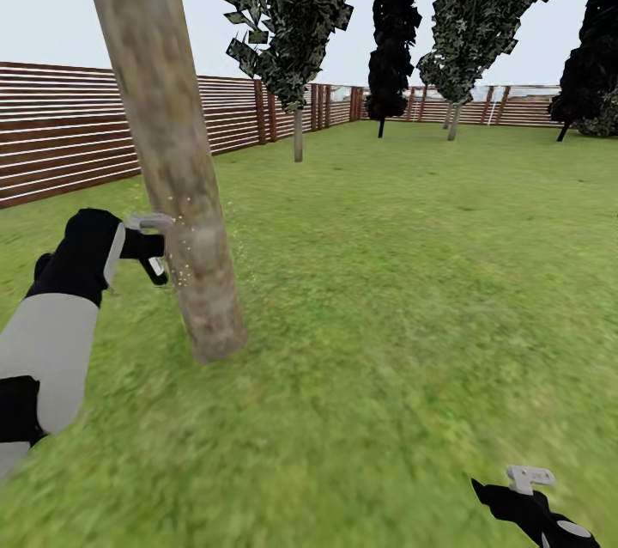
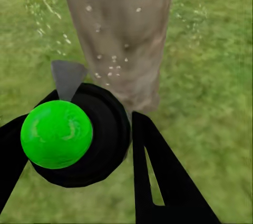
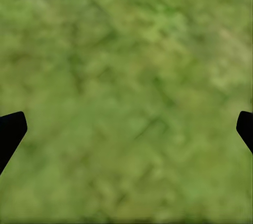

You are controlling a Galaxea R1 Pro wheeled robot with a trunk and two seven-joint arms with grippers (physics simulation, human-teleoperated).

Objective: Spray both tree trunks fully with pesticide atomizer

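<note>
A thick, leaning grey-brown tree trunk (image 1: 176, 179) rises from the lawn at the left of the head view. My left gripper (image 1: 151, 244) is just to the left of it, shut on the pesticide atomizer (image 1: 157, 266). In the left wrist view the atomizer (image 2: 100, 139) is a black body with a bright green ball, held between black fingers (image 2: 158, 176) and pointing at the trunk (image 2: 124, 29). White specks of pesticide (image 2: 108, 63) hang on and around the bark (image 1: 183, 269). My right gripper (image 1: 528, 479) is low at the right over grass, open with nothing in it (image 3: 126, 129).
A brown slatted fence (image 1: 69, 136) runs along the left and far side of the lawn. Thin-trunked dark-leaved trees (image 1: 296, 41) stand in front of it at the back. Open grass (image 1: 412, 273) spreads to the right of the trunk.
</note>
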